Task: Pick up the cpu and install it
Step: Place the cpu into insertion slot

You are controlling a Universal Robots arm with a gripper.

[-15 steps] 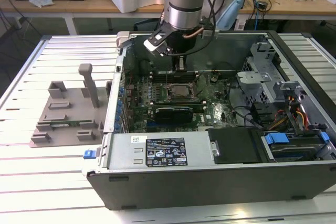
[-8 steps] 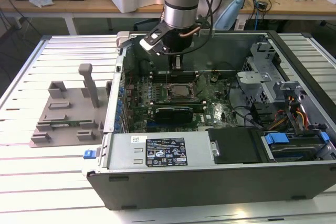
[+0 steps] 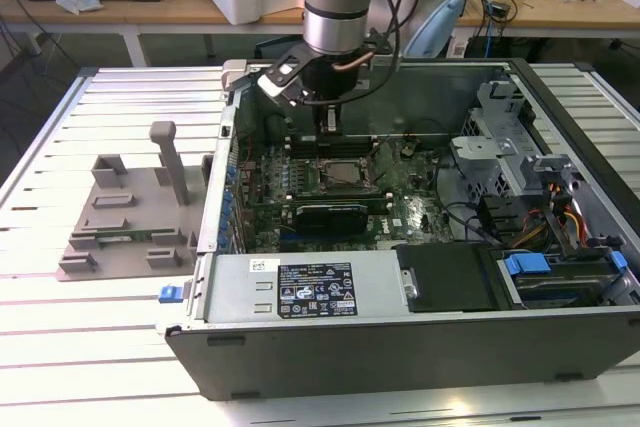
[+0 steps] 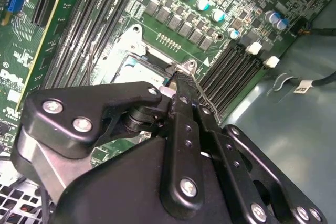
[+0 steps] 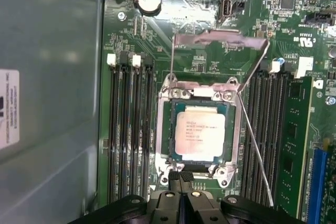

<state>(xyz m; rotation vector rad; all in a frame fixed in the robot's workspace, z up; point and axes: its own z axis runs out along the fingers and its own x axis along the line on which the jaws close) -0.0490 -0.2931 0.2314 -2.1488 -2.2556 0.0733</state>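
Most looks done: the silvery-grey square cpu (image 5: 199,132) lies in the metal-framed socket (image 5: 160,129), whose cover plate (image 5: 220,39) is raised; the black gripper (image 5: 180,178) is closed and empty.

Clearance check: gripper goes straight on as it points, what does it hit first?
Probably the edge of the silvery metal socket frame, beside the seated square silvery-grey cpu; height of the gripper above it unclear.

The open black metal computer case (image 3: 400,357) is lying on the slatted silver metal table (image 3: 100,367) — the grey plastic fixture block (image 3: 125,222) is sitting at its nine o'clock in the exterior view. Inside, the small square silvery cpu (image 5: 199,132) is resting in the square metal-framed socket (image 5: 160,129), with black memory slots (image 5: 128,129) flanking both sides. In the exterior view the long black expansion card (image 3: 325,213) is lying at the socket's six o'clock — the black gripper (image 3: 330,125) is hanging toward its twelve o'clock.
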